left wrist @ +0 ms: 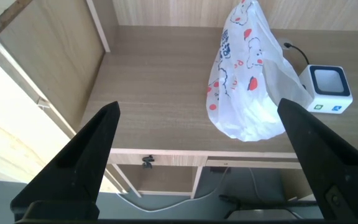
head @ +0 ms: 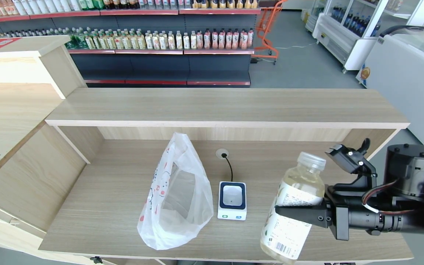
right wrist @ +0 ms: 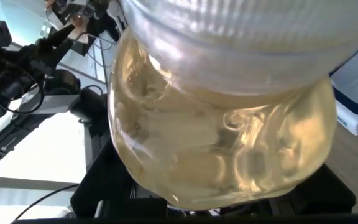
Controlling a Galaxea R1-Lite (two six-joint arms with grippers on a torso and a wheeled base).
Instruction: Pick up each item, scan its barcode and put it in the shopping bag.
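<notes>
Pale-tea bottle (head: 302,184) held tilted right of scanner (head: 232,200); white bag (head: 177,198) stands open.

bag (head: 177,195) left of scanner (head: 232,200), bottle (head: 302,184) right

We see a light wooden counter (head: 98,198) with a high ledge (head: 226,106) behind it. Past that, long shelves (head: 219,52) hold rows of bottles (head: 160,40). The floor (head: 300,70) is grey. White fridges (head: 399,73) stand on the right.
</notes>
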